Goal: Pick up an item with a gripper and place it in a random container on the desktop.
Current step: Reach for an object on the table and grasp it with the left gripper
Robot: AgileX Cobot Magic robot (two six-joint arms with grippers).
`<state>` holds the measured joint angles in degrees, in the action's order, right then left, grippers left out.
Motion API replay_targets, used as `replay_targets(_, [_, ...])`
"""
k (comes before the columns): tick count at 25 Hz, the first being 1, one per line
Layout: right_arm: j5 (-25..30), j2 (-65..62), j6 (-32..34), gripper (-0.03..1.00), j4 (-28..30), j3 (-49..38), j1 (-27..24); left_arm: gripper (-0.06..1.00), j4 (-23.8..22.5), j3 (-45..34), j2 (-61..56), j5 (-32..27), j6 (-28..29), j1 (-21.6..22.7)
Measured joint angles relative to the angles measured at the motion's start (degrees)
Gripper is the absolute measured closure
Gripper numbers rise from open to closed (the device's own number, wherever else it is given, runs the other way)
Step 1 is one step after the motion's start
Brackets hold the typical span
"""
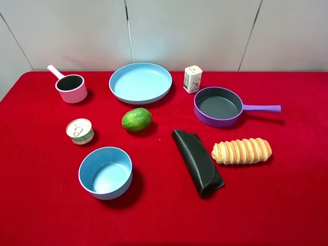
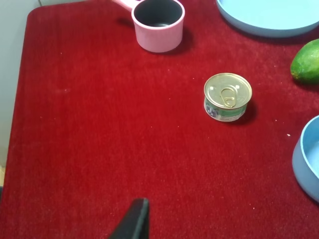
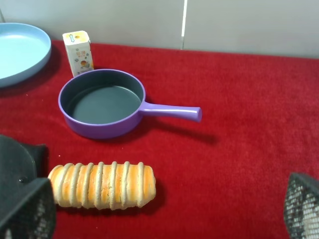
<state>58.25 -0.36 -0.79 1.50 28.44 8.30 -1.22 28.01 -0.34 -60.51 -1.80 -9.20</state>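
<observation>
Carton (image 1: 192, 79) upright beside purple frying pan (image 1: 218, 106). Right gripper (image 3: 164, 211) part open (empty); left gripper (image 2: 135, 223) can't tell, one fingertip showing.

Staged lab desktop (image 1: 46, 215), grey wall panels (image 1: 205, 31)

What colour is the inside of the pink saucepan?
The saucepan is dark grey inside; left wrist view shows it best.

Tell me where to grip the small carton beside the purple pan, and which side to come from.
Take the carton by its upper half, coming down from above. It stands upright with flat vertical faces that should clamp cleanly. The purple pan sits close in front and the blue plate beside it, so a sideways approach looks cramped.
</observation>
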Motion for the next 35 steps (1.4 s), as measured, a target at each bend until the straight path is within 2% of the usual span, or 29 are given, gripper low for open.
replay_targets(15, [0.00, 0.00, 0.00, 0.27, 0.00, 0.00, 0.00, -0.04, 1.22, 0.07, 0.00, 0.00, -2.35, 0.00])
replay_targets(20, [0.00, 0.00, 0.00, 0.27, 0.00, 0.00, 0.00, -0.04, 3.75, 0.89, 3.83, 0.69, -5.07, 0.00])
replay_targets(24, [0.00, 0.00, 0.00, 0.27, 0.00, 0.00, 0.00, -0.04, 5.80, 1.55, 10.62, 4.63, -8.13, 0.00])
replay_targets(30, [0.00, 0.00, 0.00, 0.27, 0.00, 0.00, 0.00, -0.04, 8.77, 1.78, 21.95, 13.58, -13.52, 0.00])
replay_targets(35, [0.00, 0.00, 0.00, 0.27, 0.00, 0.00, 0.00, -0.04, 9.59, 4.50, 31.44, 17.17, -15.87, -0.30])
